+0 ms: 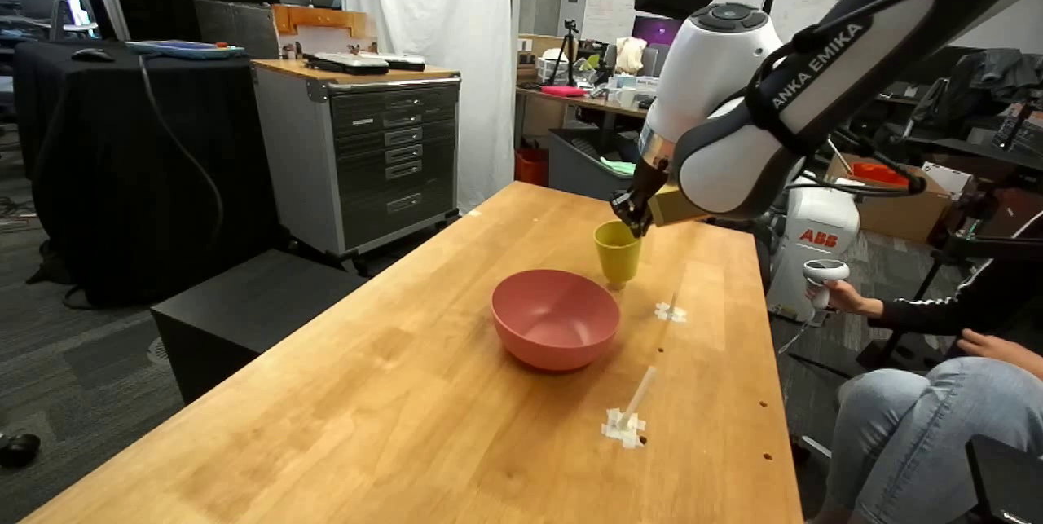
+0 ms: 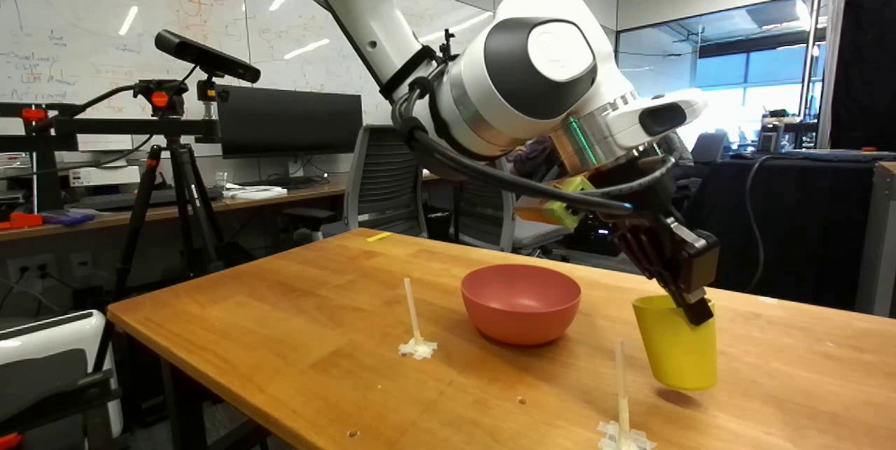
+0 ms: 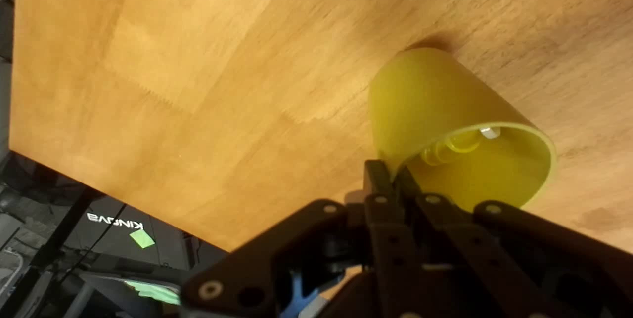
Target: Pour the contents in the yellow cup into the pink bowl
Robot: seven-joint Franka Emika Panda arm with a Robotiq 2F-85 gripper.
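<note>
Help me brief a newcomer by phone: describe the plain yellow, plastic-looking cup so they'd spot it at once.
Find the long, light-brown wooden table, then the wide, round, salmon-pink bowl on it. Beside that bowl, black jaws are shut on the rim of the plain yellow cup. Small yellow and white pieces lie inside; its colour and narrower body set it apart from the bowl.

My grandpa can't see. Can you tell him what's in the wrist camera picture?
The end effector pinches the rim of a yellow cup, holding it tilted above a wooden table. Inside the cup are a few small pieces, yellow and whitish. Past the table's edge, lower left, a dark surface says KINOVA, upside down.
</note>
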